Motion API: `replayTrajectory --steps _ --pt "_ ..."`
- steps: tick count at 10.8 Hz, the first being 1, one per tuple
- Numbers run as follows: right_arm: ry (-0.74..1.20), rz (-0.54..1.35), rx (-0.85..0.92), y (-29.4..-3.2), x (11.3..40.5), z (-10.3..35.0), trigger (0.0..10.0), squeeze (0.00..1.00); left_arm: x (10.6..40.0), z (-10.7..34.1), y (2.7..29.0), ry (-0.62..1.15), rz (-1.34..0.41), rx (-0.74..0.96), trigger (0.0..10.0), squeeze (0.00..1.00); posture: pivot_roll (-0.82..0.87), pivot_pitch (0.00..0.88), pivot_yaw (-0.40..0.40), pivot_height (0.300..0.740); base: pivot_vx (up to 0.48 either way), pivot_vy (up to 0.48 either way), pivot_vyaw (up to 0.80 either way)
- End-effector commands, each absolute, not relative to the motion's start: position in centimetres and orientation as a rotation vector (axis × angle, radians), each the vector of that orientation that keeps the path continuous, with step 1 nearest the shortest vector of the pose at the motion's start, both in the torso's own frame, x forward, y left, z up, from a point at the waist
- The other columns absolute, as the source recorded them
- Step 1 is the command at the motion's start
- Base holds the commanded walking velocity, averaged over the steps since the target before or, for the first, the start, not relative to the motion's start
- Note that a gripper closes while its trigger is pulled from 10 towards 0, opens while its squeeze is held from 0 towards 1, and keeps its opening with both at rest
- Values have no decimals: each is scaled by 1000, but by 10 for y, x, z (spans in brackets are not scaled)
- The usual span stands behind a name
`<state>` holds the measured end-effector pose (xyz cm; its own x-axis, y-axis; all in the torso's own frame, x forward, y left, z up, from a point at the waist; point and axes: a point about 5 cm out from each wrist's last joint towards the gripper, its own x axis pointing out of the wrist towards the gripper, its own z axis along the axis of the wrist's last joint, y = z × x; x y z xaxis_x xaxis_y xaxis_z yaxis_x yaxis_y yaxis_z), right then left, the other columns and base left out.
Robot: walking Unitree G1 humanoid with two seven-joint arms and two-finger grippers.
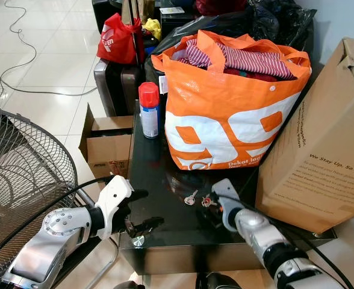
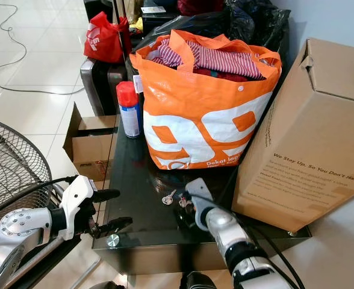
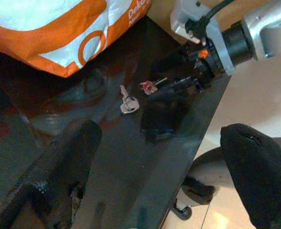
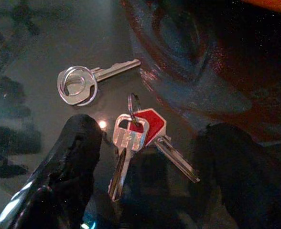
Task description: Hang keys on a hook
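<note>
Keys: three on the black tabletop [image 1: 159,198]. One loose silver key [image 4: 85,82] on its own ring; one silver-headed key [image 4: 125,151] and one red-headed key [image 4: 160,138] joined on a shared ring.

Robot hands: two, the left hand [image 1: 142,212] and the right hand [image 4: 145,191], each with two black fingers.

Spray cans: one, red-capped spray can [image 1: 149,109].

Orange shopping bags: one, orange bag [image 1: 231,120], filled with cloth.

Red bags: one, red bag [image 1: 118,41], on the suitcases beyond.

Cardboard boxes: two. One large box [image 1: 321,138] beside the orange bag; one small open box [image 1: 108,147] on the floor.

Fans: one, wire-guard fan [image 1: 20,174].
</note>
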<state>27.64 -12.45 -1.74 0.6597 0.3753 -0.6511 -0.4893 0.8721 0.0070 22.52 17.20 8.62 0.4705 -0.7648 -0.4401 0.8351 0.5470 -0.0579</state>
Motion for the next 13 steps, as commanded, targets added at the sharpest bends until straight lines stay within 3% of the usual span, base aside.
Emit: replayTrajectory --steps 1,2,3,4,5,8,13 --pt "701 492 -163 -125 275 -19 10000 0 225 84 175 472 -977 196 10000 0 -33 78 -35 740 0 0 0" --pt "708 497 -152 -124 275 -19 10000 0 227 84 176 476 -973 209 10000 0 -35 79 -32 740 0 0 0" --pt "728 501 -152 -125 273 -22 6745 0 228 84 176 477 -976 216 10000 0 -39 79 -25 740 0 0 0" --pt "746 502 -160 -126 271 -24 4941 0 229 84 176 477 -980 219 10000 0 -39 79 -25 740 0 0 0" --pt "761 492 -158 -127 269 -26 4314 0 230 84 175 477 -984 221 10000 0 -40 79 -23 740 0 0 0" --pt "784 489 -139 -129 266 -29 0 0 231 85 175 472 -992 224 10000 0 -36 81 -23 740 0 0 0" --pt "825 511 -158 -130 260 -34 0 0 228 83 174 478 -1001 222 10000 0 -36 86 -34 740 0 0 0"
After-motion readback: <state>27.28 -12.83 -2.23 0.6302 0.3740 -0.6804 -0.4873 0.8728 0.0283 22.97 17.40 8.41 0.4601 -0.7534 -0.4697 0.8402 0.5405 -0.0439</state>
